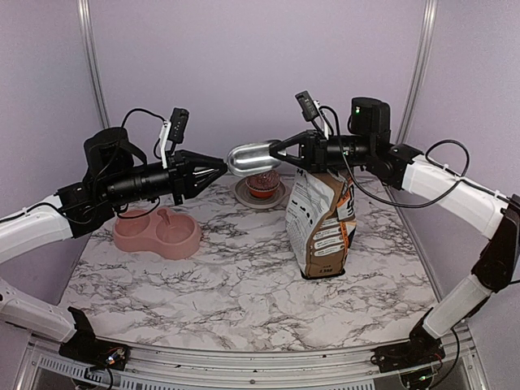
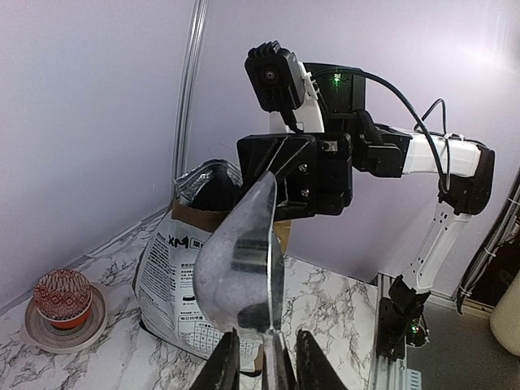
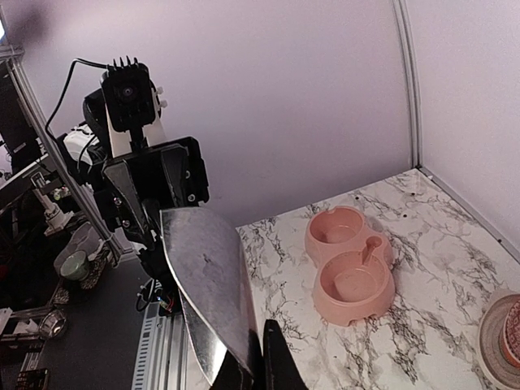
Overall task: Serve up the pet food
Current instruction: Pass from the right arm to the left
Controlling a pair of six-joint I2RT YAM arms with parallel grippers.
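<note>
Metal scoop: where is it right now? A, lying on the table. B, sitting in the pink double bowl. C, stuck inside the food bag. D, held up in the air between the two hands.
D: the metal scoop is held clear of the marble table by the right hand, and its handle end points at the left hand.

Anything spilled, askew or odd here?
Nothing spilled or tipped: the bag stands upright, the pink double bowl sits empty. Only oddity: the metal scoop hangs mid-air, held by the right gripper, handle inside the left gripper.
</note>
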